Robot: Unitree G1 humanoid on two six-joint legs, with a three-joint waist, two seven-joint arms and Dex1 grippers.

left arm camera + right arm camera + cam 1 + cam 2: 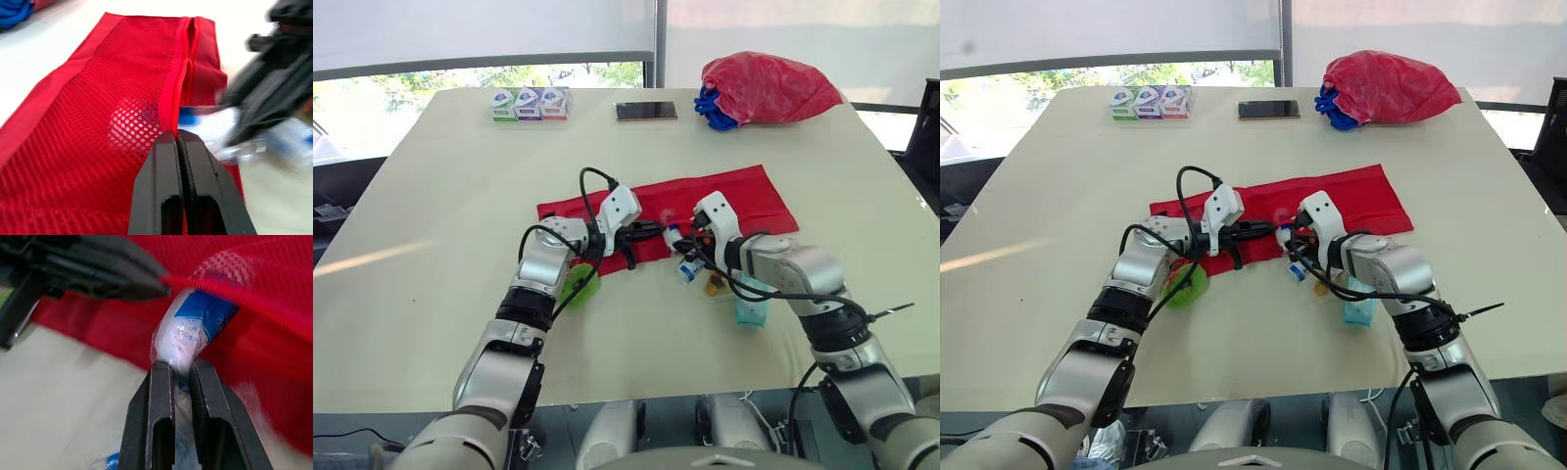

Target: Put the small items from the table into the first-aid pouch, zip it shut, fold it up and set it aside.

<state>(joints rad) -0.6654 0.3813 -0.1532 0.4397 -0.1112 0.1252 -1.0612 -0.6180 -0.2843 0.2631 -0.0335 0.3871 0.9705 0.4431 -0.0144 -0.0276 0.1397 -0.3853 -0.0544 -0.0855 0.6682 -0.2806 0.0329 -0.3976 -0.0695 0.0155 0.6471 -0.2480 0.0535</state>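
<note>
Centrally, the red pouch (724,201) lies flat and unfolded on the tabletop (440,196), slanting from the near left toward the far right. Its upper face is red mesh (98,122), and the zip (188,63) along that face is parted. A pale round item shows through the mesh.

The left hand (651,231) reaches in from the left, forearm low over the tabletop, its fingers pressed together on the pouch's fabric edge beside the zip. The right hand (677,235) comes in from the right and faces it, clamped on a white packet (188,328) with a blue label. The packet's far end sits at the pouch's lifted mesh edge.

A green item (579,284) lies under the left forearm. A teal pack (753,305) and a small brown item (713,287) lie beside the right forearm.
</note>
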